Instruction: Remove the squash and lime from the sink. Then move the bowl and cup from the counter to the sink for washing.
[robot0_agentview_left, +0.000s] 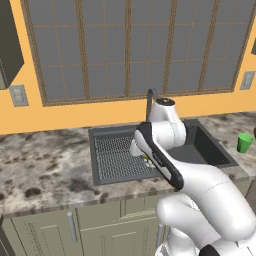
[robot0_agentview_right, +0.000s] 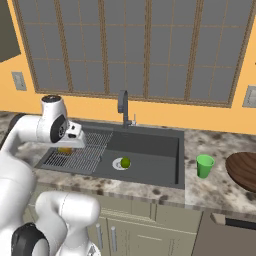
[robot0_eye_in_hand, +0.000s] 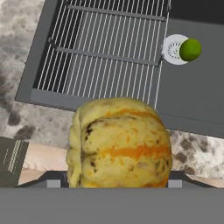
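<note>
Lime (robot0_agentview_right: 125, 162) alone in sink (robot0_agentview_right: 150, 145)

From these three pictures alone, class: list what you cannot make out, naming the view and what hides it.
- Gripper fingertips: hand view, the squash covers them.
- Squash: right base view, mostly behind the hand.
- Bowl: right base view, cut off by the right edge.
- Sink floor and drain: left base view, the arm blocks them.
</note>
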